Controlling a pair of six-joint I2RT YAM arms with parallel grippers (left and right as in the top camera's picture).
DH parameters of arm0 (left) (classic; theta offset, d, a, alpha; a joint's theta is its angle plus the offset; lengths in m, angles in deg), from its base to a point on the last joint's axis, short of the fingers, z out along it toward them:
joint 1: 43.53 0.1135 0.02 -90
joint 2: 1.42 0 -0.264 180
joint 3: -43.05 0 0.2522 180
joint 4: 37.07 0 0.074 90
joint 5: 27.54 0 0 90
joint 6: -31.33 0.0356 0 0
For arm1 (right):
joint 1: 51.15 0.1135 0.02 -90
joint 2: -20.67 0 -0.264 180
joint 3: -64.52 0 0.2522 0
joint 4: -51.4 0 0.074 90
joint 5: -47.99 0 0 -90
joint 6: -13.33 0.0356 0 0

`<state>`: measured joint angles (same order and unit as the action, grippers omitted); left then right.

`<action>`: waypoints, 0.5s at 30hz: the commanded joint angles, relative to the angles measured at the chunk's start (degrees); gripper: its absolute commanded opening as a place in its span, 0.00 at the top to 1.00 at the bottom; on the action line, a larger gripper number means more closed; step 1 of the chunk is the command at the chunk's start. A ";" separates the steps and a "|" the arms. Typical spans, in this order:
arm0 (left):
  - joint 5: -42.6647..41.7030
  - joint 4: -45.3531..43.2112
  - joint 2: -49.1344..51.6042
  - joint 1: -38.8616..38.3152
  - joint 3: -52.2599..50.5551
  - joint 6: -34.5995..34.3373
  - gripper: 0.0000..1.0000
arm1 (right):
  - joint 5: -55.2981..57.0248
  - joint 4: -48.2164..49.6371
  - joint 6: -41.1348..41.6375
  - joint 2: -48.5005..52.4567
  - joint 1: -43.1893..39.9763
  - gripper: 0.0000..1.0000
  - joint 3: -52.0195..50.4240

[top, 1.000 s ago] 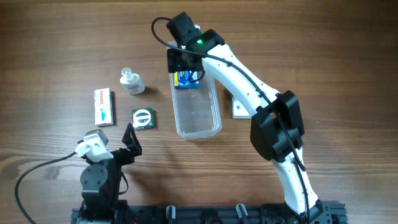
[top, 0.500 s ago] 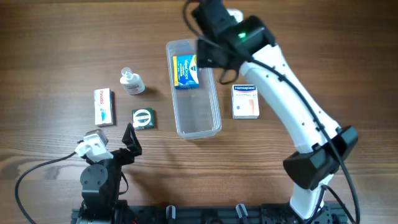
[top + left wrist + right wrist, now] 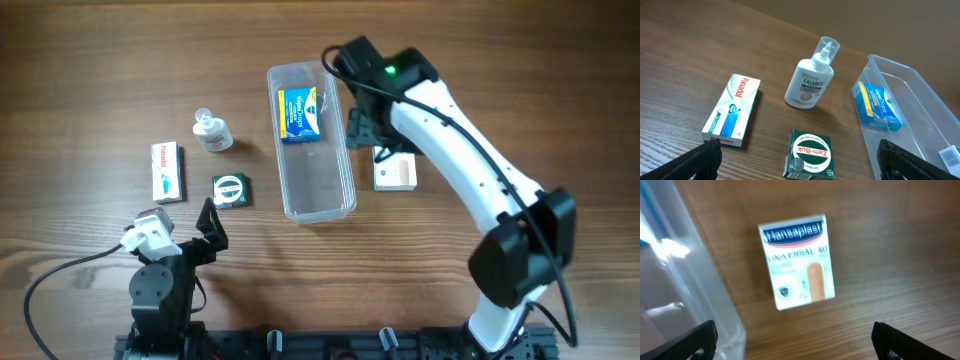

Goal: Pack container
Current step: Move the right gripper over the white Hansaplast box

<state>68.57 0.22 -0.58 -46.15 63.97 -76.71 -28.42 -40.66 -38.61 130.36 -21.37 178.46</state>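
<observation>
The container is a long clear tub at the table's middle, with a blue and yellow box lying in its far end. My right gripper is open and empty, hovering just right of the tub above a white Hansaplast box. In the right wrist view the Hansaplast box lies flat ahead of the open jaws, with the tub wall at the left. My left gripper is open and empty near the front left, with its jaws just short of a green Zam-Buk box.
Left of the tub are a white Calamine bottle, a Panadol box and the Zam-Buk box. The left wrist view shows the bottle, the Panadol box, the tub and the blue box.
My right gripper left the blue and yellow box in the tub's far end, then swung right and toward the front, over the Hansaplast box. The left arm has not moved.
</observation>
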 commanded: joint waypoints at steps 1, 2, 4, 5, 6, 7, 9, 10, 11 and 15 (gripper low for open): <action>-0.09 -0.22 -0.37 0.22 -0.24 1.14 0.00 | -8.74 5.22 -3.67 -5.66 -3.37 0.00 -7.37; -0.09 -0.22 -0.37 0.22 -0.24 1.14 0.00 | -9.70 6.69 -3.74 -6.47 -4.04 0.00 -9.42; -0.09 -0.22 -0.37 0.22 -0.24 1.14 0.00 | -9.73 8.35 -4.59 -7.93 -4.98 0.00 -13.05; -0.09 -0.22 -0.37 0.22 -0.24 1.14 0.00 | -10.19 8.96 -5.68 -8.26 -5.11 0.00 -13.97; -0.09 -0.22 -0.37 0.22 -0.24 1.14 0.00 | -10.99 10.05 -7.78 -8.70 -5.14 0.00 -14.99; -0.09 -0.22 -0.37 0.22 -0.24 1.14 0.00 | -11.69 11.15 -9.27 -8.79 -5.11 0.00 -15.87; -0.09 -0.22 -0.37 0.22 -0.24 1.14 0.00 | -12.22 12.02 -10.62 -8.76 -5.14 0.00 -16.90; -0.09 -0.22 -0.35 0.22 -0.24 1.14 0.00 | -12.39 12.85 -11.34 -8.76 -5.16 0.00 -17.94; -0.09 -0.22 -0.35 0.22 -0.24 1.14 0.00 | -12.44 13.27 -11.63 -8.76 -5.29 0.00 -18.80; -0.09 -0.22 -0.35 0.22 -0.24 1.14 0.00 | -12.68 15.30 -12.63 -8.76 -6.27 0.00 -22.01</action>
<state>68.57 0.22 -0.58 -46.15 63.97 -76.71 -39.51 -26.52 -48.66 122.90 -26.81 159.10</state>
